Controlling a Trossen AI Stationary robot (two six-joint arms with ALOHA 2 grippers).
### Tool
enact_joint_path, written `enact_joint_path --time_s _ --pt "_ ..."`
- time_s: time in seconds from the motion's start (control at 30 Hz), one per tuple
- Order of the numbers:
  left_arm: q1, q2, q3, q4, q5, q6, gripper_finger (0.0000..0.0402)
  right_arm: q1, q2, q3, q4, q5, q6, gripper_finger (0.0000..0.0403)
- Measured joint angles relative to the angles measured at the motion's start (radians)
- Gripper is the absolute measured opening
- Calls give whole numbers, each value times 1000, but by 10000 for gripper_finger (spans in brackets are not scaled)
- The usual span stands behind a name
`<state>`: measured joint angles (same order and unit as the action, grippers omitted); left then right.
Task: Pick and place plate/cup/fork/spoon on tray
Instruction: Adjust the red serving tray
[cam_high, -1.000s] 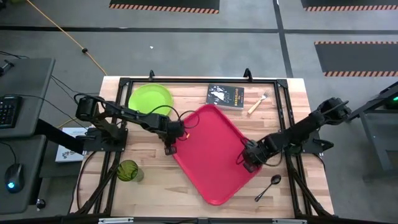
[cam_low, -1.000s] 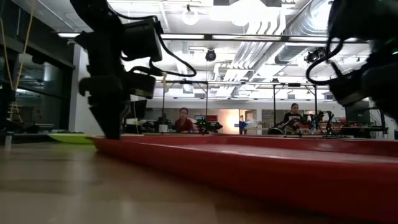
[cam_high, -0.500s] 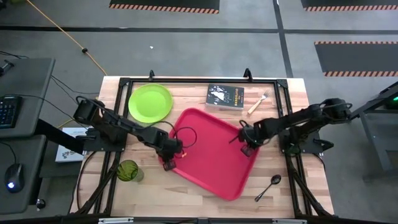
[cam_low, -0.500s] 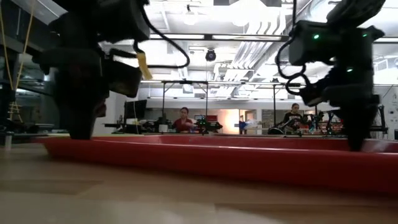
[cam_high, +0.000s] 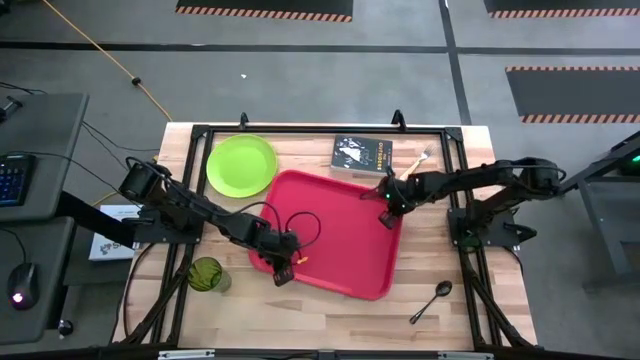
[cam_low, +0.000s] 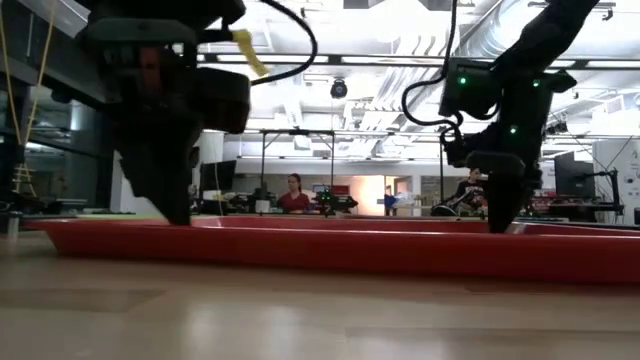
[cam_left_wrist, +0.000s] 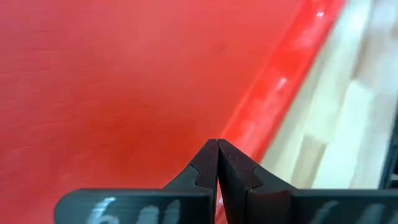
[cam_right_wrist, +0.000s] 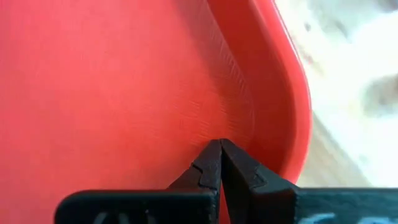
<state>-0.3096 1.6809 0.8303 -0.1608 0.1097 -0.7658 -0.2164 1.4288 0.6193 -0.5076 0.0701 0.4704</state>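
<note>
2 end effectors (cam_high: 281, 273) (cam_high: 386, 214) — both pinched closed on tray (cam_high: 340, 240).

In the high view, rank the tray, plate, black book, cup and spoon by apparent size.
1. tray
2. plate
3. black book
4. cup and spoon: unsure, since the spoon looks longer while the cup looks broader.
</note>
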Motion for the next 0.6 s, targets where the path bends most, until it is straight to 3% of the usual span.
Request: enact_joint_path --time_s 0.33,0.6 --pt "23 125 1 271 106 9 0 -81 2 76 -59 71 -278 0" --pt "24 179 67 296 118 50 0 -118 1 130 -56 91 -425 0"
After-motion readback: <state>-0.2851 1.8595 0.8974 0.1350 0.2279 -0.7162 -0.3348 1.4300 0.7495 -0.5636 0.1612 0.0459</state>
